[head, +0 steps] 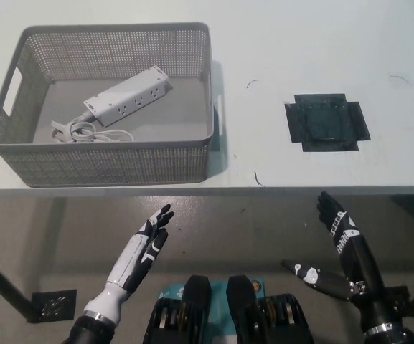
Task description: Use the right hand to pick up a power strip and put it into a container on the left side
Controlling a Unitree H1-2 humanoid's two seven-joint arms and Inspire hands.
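Table (321, 43) bare near right hand. Basket (210, 79) at left holds strip (126, 97), cord coiled beside it. Right hand (339, 251) below table edge, fingers spread, empty. Left hand (146, 244) idle, fingers apart. Placement looks complete; retract low, clear of edge.

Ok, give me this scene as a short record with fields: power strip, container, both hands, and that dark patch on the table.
power strip: white, lying diagonally inside the basket, cord coiled at its left end
basket: grey mesh, on the table's left part
left hand: white, open, below the table edge, holding nothing
right hand: black, open, below the table edge, holding nothing
dark patch: black square on the table's right part, bare
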